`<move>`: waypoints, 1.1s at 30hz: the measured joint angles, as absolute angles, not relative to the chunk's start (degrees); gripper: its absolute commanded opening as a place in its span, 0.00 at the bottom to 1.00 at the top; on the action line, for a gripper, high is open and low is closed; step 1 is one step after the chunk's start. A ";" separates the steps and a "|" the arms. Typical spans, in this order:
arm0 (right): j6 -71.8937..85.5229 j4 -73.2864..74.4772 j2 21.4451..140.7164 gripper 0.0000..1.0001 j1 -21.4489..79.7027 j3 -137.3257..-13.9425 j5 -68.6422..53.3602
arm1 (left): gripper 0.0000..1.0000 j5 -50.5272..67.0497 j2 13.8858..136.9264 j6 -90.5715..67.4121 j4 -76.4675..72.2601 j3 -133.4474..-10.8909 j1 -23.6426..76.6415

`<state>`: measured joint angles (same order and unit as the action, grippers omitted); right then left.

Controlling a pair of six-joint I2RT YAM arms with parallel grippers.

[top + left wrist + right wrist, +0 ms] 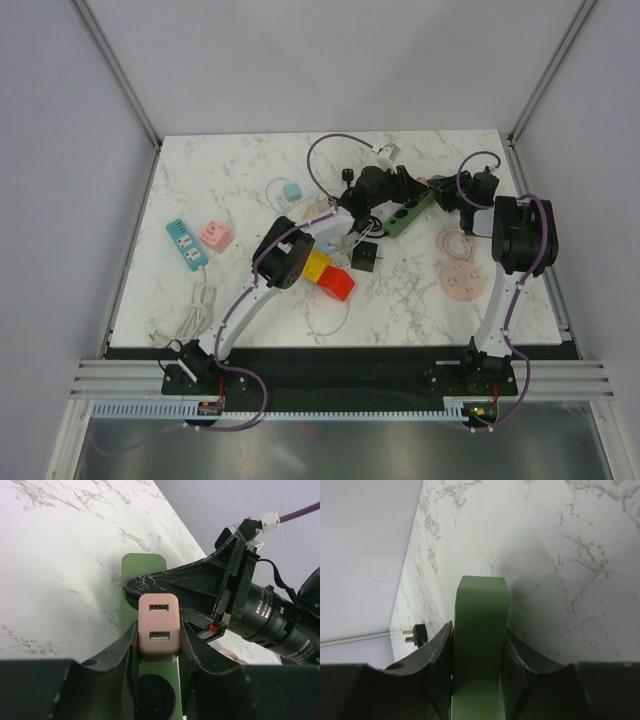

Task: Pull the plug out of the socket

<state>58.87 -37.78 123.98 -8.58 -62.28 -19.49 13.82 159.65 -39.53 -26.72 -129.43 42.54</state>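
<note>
Left gripper (158,632) clamps the pink plug (158,614) on the green socket strip (480,597) — right gripper (478,632) pinches the strip

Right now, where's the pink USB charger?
Left wrist view, centre: the pink USB charger sits on the green power strip, clamped between the fingers of the left gripper.

Marble table (240,175) with teal strip (186,245), red block (338,285), perhaps green socket strip (410,214)

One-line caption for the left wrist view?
Left pincer clamps the pink USB plug on the green socket strip.
</note>
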 measured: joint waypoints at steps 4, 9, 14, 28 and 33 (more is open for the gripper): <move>58.13 -37.15 123.59 0.00 -7.92 -62.28 -20.53 | 0.02 15.86 157.42 -39.33 -33.15 -123.07 41.78; 57.58 -36.60 123.59 0.00 -6.98 -62.28 -21.74 | 0.02 16.64 154.43 -38.15 -35.24 -117.36 41.12; 57.67 -36.45 123.42 0.00 -6.96 -62.30 -22.81 | 0.02 6.22 149.10 -24.67 -24.77 -115.94 44.58; 57.17 -35.94 122.83 0.00 -5.34 -61.98 -26.94 | 0.02 11.46 144.31 -28.80 -38.76 -101.78 42.09; 57.21 -36.40 122.80 0.00 -5.48 -61.95 -27.66 | 0.02 4.62 142.10 -22.11 -33.91 -101.71 44.10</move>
<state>57.21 -36.40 122.80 -5.48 -61.95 -27.66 4.62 142.10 -22.11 -33.91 -101.71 44.10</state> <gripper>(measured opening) 0.434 0.365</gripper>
